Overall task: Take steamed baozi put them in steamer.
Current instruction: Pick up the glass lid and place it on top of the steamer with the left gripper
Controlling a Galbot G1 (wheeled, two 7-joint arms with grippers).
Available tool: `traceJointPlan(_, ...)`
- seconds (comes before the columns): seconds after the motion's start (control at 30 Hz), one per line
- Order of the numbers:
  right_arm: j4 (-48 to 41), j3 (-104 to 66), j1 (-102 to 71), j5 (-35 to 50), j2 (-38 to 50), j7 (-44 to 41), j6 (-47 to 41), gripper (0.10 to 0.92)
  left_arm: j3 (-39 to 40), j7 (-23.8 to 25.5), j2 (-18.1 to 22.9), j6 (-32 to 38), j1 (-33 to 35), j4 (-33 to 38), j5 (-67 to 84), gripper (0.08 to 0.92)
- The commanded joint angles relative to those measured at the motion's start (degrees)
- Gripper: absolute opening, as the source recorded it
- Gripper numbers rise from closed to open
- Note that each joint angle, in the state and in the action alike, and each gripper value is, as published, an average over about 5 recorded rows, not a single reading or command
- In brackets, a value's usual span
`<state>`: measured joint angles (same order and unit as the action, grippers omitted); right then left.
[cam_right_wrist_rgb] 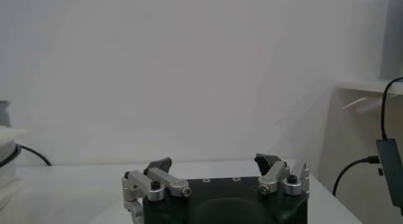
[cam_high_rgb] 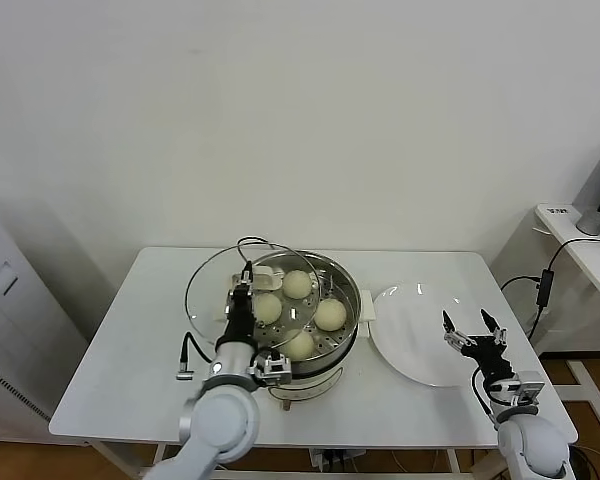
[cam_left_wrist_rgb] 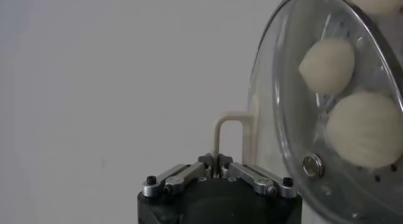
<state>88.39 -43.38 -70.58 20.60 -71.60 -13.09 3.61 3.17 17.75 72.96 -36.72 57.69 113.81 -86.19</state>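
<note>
White counter [cam_high_rgb: 110, 370]: four baozi [cam_high_rgb: 298, 284] sat in steamer [cam_high_rgb: 348, 330] (soft, cradle sides); left gripper [cam_high_rgb: 242, 292] jaws pinched glass lid's [cam_high_rgb: 205, 290] handle [cam_left_wrist_rgb: 228, 136], right gripper [cam_high_rgb: 471, 330] jaws spread.

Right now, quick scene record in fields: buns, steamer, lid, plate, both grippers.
baozi: four baozi on the perforated tray inside the steamer
steamer: steamer near table centre, uncovered on its right side
lid: glass lid tilted over the steamer's left side, held by its white handle
plate: white plate right of the steamer, nothing on it
left gripper: left gripper shut on the lid handle
right gripper: right gripper open, holding nothing, over the plate's right edge
table: white table
</note>
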Motion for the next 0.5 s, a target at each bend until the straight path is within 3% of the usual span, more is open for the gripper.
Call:
traceJointPlan(0.03, -0.2, 0.0, -0.2, 0.0, -0.2, -0.1, 0.1, 0.823, 1.6, 0.7, 5.6, -0.9, 0.0, -3.0, -5.7, 0.105)
traceJointPlan(0.5, -0.6, -0.7, -0.7, 0.0, -0.1, -0.4, 0.3, 0.823, 4.0, 0.1, 9.6, -0.7, -1.3, -7.2, -7.4, 0.105)
